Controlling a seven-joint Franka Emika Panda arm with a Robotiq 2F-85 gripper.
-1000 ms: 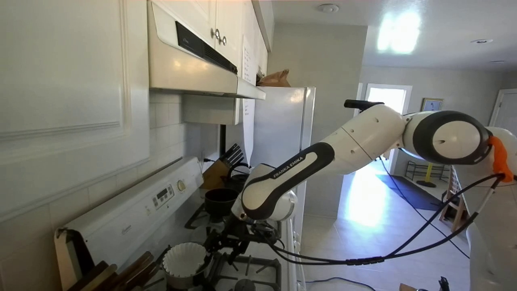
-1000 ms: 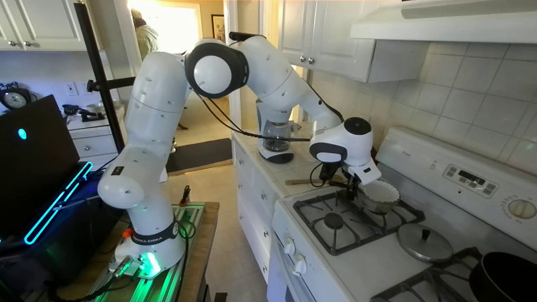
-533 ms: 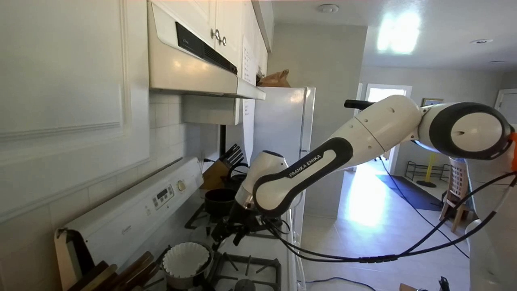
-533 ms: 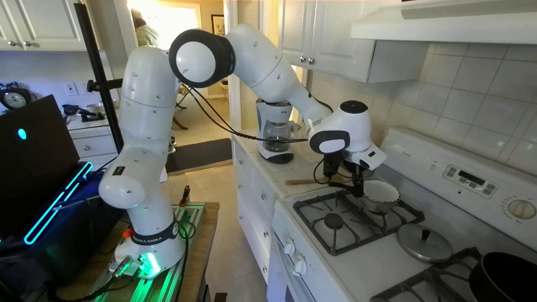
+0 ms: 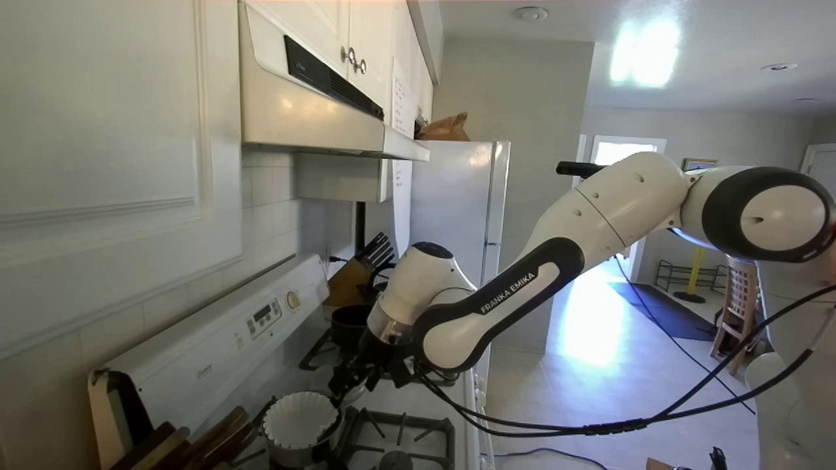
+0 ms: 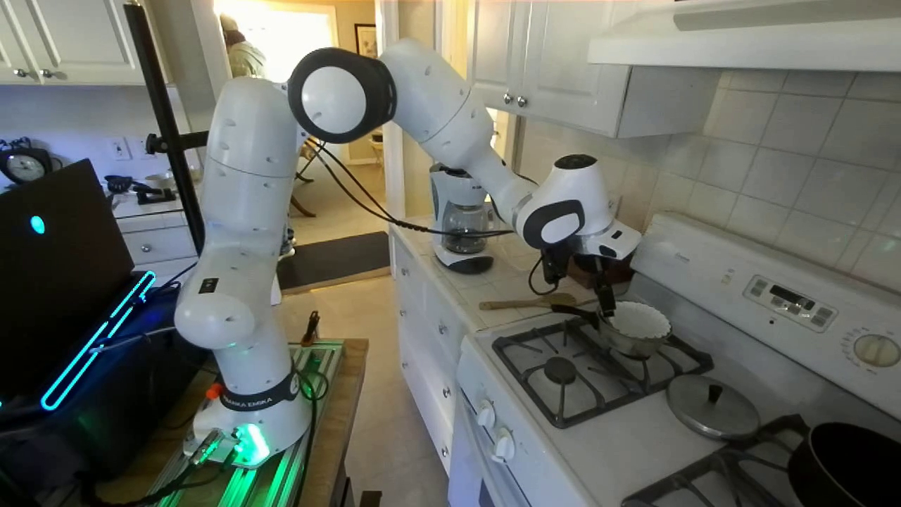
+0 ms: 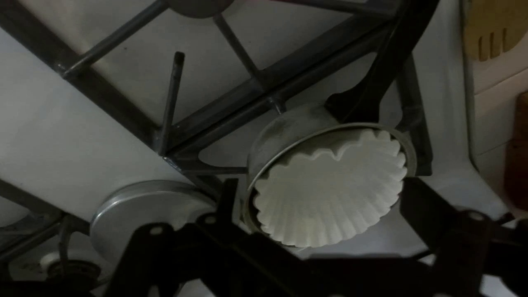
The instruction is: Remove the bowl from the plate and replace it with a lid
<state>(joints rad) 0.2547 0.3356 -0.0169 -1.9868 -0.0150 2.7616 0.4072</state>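
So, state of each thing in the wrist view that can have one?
Black two-fingered hand: open
Black-handled round grey metal saucepan: standing, uncovered
White round fluted bowl: inside saucepan, looks empty
Round grey metal lid: covering nothing, right side up
Dark round burners: no flame visible

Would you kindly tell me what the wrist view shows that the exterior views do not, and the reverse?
Only the wrist view: the slots in the wooden utensil.
Only the exterior views: the dark pan, the coffee maker and the knife block.
Shared: the metal pot, the fluted white bowl inside it, the lid and the open pincer.
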